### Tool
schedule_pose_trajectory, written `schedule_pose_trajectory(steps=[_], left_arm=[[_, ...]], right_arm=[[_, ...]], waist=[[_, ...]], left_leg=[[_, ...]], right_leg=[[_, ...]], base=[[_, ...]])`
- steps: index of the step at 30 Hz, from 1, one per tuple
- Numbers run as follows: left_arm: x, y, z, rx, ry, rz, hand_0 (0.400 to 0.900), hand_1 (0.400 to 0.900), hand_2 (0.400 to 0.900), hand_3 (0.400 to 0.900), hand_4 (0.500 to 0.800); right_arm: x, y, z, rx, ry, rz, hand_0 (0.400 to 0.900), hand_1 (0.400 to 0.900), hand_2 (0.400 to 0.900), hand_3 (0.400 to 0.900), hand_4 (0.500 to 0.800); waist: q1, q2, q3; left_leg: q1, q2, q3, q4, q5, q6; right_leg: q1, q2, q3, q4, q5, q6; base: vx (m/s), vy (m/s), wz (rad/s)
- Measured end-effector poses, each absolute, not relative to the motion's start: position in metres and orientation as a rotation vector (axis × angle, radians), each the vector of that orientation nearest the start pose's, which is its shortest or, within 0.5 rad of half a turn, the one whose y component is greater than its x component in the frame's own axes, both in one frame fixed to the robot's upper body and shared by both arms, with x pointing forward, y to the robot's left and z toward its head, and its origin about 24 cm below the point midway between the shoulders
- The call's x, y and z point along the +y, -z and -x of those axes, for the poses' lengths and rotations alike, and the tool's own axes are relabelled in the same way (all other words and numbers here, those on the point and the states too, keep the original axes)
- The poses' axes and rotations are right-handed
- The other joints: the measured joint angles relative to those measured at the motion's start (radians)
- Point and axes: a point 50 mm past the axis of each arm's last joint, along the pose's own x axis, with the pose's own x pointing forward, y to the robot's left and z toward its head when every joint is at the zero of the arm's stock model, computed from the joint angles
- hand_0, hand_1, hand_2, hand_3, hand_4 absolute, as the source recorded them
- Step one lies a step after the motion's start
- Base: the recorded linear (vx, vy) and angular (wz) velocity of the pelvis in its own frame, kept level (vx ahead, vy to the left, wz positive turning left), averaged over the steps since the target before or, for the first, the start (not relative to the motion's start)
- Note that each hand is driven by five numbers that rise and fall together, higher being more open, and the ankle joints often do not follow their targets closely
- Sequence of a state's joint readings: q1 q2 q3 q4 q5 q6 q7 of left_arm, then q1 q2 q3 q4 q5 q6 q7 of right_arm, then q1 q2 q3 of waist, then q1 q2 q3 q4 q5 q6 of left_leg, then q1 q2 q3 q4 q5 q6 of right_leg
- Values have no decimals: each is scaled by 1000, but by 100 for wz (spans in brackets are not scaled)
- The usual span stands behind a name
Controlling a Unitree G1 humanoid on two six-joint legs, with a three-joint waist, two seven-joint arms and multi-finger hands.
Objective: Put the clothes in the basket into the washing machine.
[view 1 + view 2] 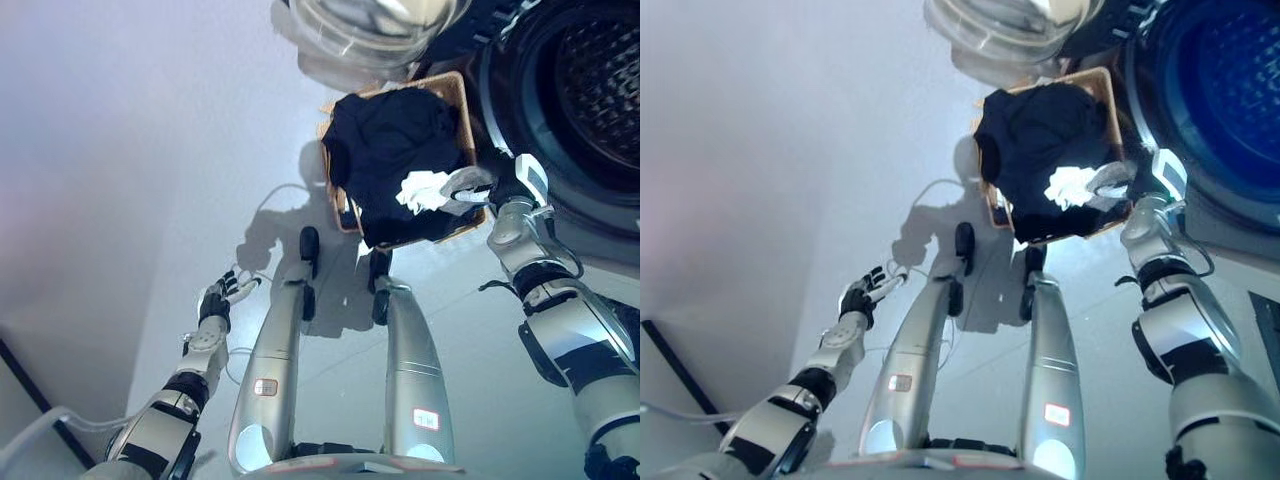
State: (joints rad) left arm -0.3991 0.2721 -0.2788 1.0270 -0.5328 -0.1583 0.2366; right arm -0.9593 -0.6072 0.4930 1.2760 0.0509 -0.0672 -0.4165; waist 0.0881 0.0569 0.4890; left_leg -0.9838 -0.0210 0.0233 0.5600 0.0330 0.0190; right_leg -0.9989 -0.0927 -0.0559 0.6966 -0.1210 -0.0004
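Note:
A brown wicker basket stands on the floor in front of the washing machine, whose round drum opening shows at the upper right. The basket is filled with dark clothes, and a bunched white cloth lies on top near its right rim. My right hand reaches over that rim, its fingers curled on the white cloth. My left hand hangs low at the left above the floor, far from the basket, with its fingers spread and nothing in it.
The machine's round glass door stands swung open above the basket at the top of the view. Pale grey floor stretches to the left. A dark strip runs along the lower left corner.

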Motion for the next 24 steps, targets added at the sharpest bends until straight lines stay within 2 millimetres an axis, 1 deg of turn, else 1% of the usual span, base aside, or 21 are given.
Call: schedule_pose_trajectory(steps=[3,7,10,11,12,14,17,19,24], left_arm=[[209,53,-284,483,-281,20,900,900,900,900,800],[210,51,-286,472,-292,27,900,900,900,900,800],[207,48,-288,460,-284,31,900,900,900,900,800],[206,47,-289,452,-280,33,900,900,900,900,800],[205,45,-290,445,-277,35,900,900,900,900,800],[204,45,-290,440,-273,34,900,900,900,900,800],[204,43,-291,425,-276,34,900,900,900,900,800],[204,42,-292,418,-279,35,900,900,900,900,800],[203,40,-293,410,-286,35,900,900,900,900,800]], right_arm=[[-299,-128,-379,137,522,895,900,900,900,900,800],[-302,-143,-382,107,572,944,900,900,900,900,800],[-303,-146,-382,102,588,970,900,900,900,900,800],[-303,-148,-383,99,592,980,563,563,563,563,598],[-303,-149,-383,92,595,994,400,400,400,400,500],[-303,-152,-383,85,594,1033,400,400,400,400,500],[-309,-155,-381,90,603,1082,400,400,400,400,500],[-313,-156,-380,95,611,1099,400,400,400,400,500],[-314,-155,-380,110,611,1113,400,400,400,400,500]], waist=[[15,3,6],[23,6,8],[33,6,8],[35,6,8],[36,6,8],[38,7,8],[48,8,6],[52,8,6],[52,8,5]], left_leg=[[-80,0,-1,57,-4,-4],[-164,1,-4,118,-7,-7],[-195,0,-3,137,-7,-9],[-202,0,-3,139,-7,-10],[-208,-1,-2,137,-7,-13],[-214,-2,-1,137,-6,-14],[-214,-3,1,135,-6,-15],[-214,-4,0,134,-6,-15],[-199,-13,-8,138,-5,-15]], right_leg=[[-85,-2,4,64,-6,-7],[-172,-4,7,132,-11,-14],[-208,-7,9,160,-12,-15],[-217,-10,9,163,-12,-15],[-223,-12,8,163,-12,-15],[-230,-14,8,164,-12,-15],[-232,-16,9,163,-12,-15],[-232,-18,9,163,-12,-15],[-218,-19,10,168,-17,-19]], base=[[-37,0,8],[-15,2,5],[-7,1,3],[0,0,0],[0,0,0],[0,0,0],[0,0,0],[0,0,0],[-2,2,-1]])
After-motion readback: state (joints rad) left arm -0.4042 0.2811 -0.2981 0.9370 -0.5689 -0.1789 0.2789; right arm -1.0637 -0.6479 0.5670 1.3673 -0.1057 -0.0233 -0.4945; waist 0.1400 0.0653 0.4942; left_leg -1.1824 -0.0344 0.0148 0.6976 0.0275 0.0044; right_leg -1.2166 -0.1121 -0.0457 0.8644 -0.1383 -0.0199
